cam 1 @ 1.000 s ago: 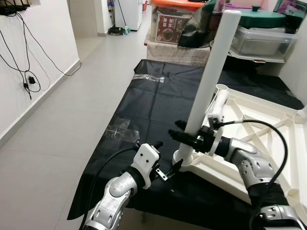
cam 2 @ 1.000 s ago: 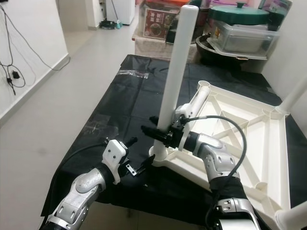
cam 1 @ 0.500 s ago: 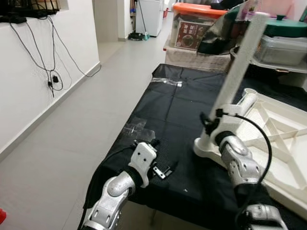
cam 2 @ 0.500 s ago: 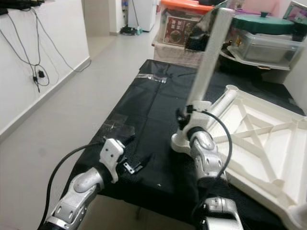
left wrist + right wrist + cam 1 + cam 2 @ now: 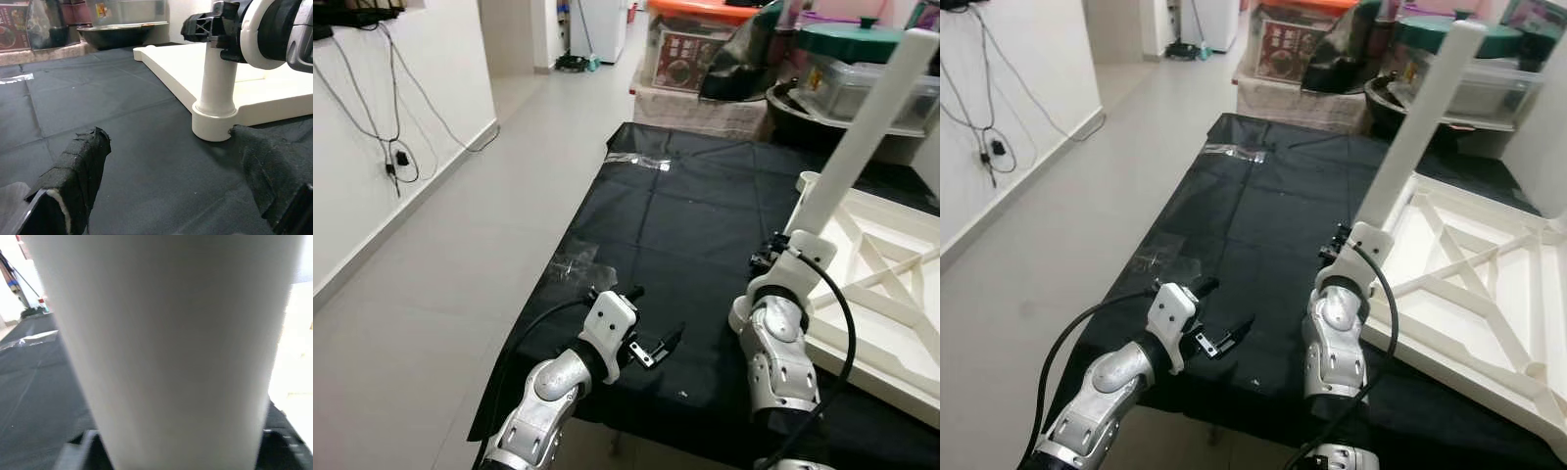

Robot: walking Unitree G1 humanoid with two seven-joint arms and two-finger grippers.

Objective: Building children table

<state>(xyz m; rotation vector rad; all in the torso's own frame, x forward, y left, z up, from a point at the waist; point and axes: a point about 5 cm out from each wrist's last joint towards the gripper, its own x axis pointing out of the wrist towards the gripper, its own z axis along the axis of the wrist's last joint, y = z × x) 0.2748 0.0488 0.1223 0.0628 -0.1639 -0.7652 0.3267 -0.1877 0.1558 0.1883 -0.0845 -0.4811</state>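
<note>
White plastic cylindrical table leg is standing in the corner socket of the upturned white tabletop on black sheeting, the right gripper apparently clasping its base for seating, finger spread unclear, while the left gripper is hovering open, empty; next, pressing home.
</note>
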